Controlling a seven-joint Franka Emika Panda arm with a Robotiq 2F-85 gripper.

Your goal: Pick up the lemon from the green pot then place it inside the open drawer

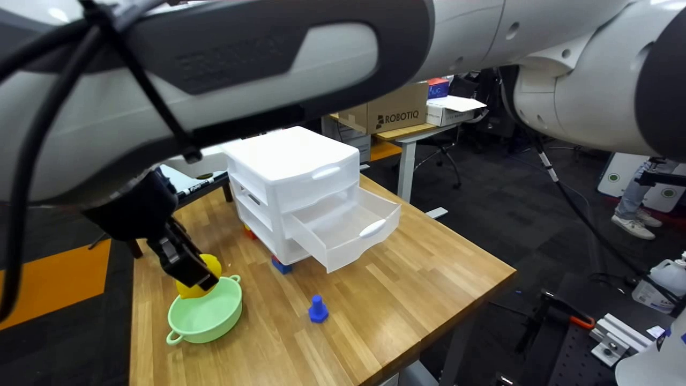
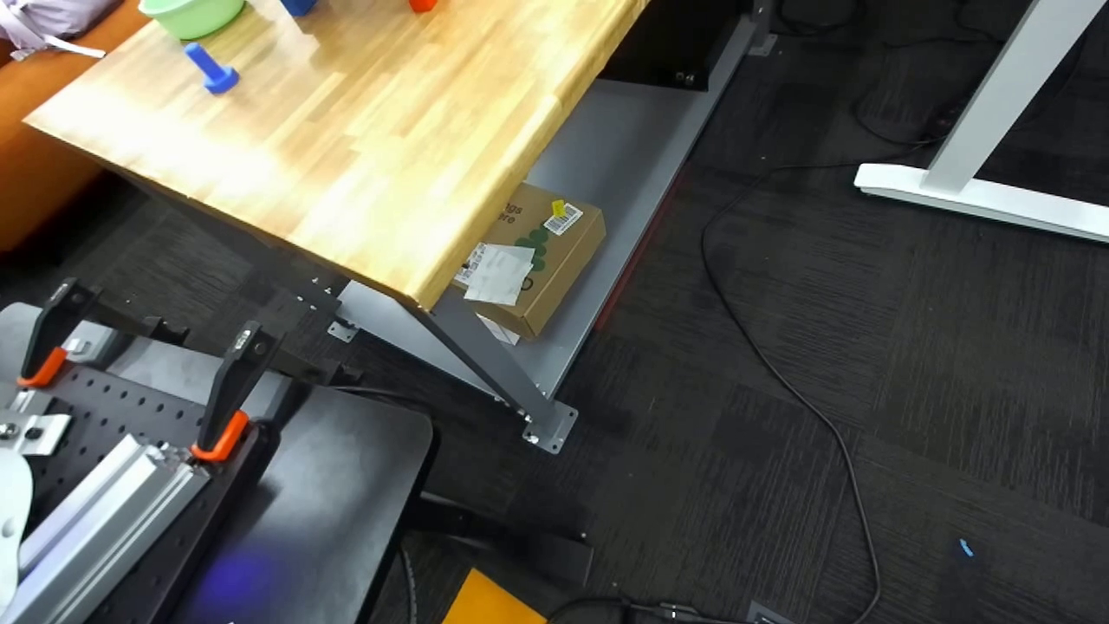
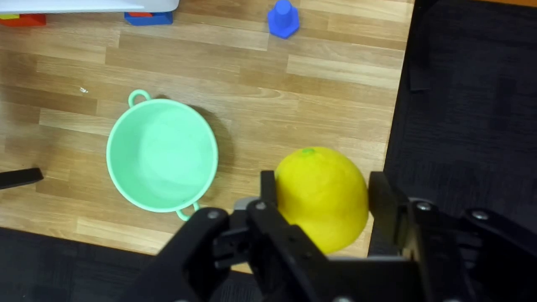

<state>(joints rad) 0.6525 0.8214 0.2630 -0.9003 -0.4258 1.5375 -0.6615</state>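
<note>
The gripper (image 3: pixel 322 184) has it: the lemon (image 3: pixel 322 203), pinched between the fingers (image 3: pixel 267 187), up in the air, clear of the pot (image 3: pixel 163 155)! Apart from the pot, the drawer (image 1: pixel 348 247) juts open, and a blue bolt (image 1: pixel 318 311) stands upright.

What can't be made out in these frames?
Lemon, bottom-left edge: wrist view, hidden by the gripper.
Lemon's middle: in an exterior view, behind a finger.
Green pot, upper part: in an exterior view, cut by the top edge.
White drawer unit: wrist view, mostly cut by the top edge.
White speck, wrist view: too small to identify.
</note>
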